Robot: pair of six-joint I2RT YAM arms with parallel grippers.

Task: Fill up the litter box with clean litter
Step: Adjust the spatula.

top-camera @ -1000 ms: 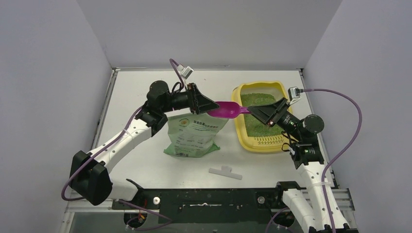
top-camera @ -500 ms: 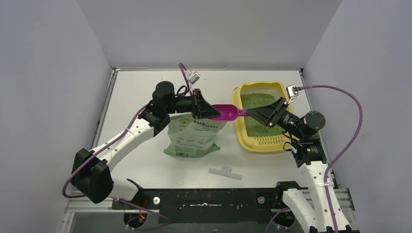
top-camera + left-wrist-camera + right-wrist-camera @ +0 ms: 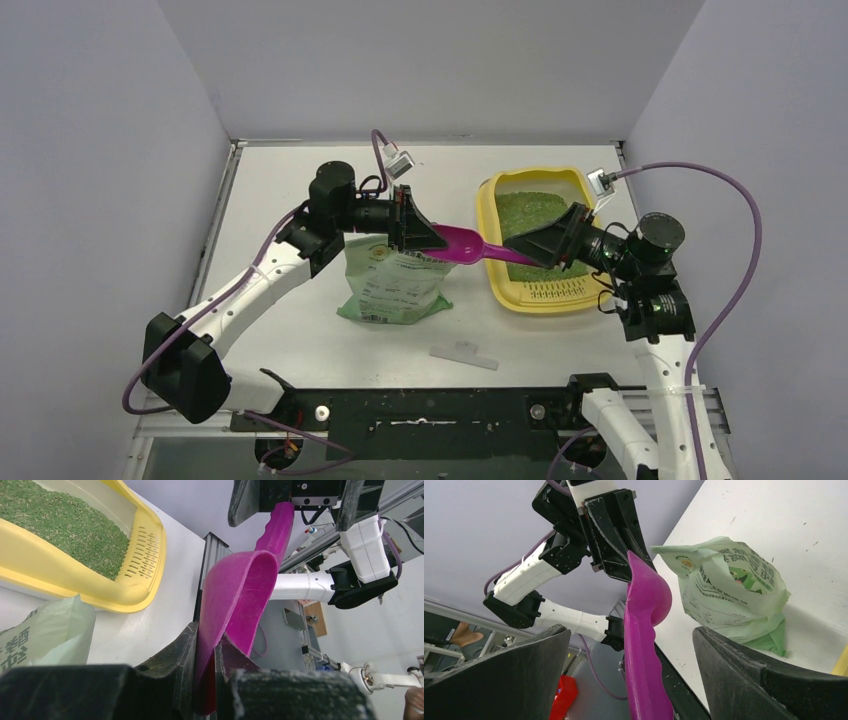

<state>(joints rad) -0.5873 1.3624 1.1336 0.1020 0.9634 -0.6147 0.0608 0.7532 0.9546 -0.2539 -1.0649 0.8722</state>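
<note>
"Since clean litter [image 3: 530, 210] already covers the litter box [image 3: 545, 303] on the worktop's [image 3: 300, 180] right side, is it done?"

"Nearly, I'd say. The left hand [image 3: 422, 235] is clenched on the empty scoop [image 3: 462, 243]. The right hand [image 3: 515, 245] is released, spread wide around it."

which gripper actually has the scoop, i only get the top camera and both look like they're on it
Observer: The left gripper; its wrist view shows the fingers pinched shut on the scoop, at the rim of its bowl.
Operator: and the right one
Observer: The right gripper is open; its wrist view shows the fingers wide apart on either side of the handle, clear of it.
Operator: any litter in the scoop
Observer: None shows on it in the left wrist view; the litter lies in the yellow tray.
</note>
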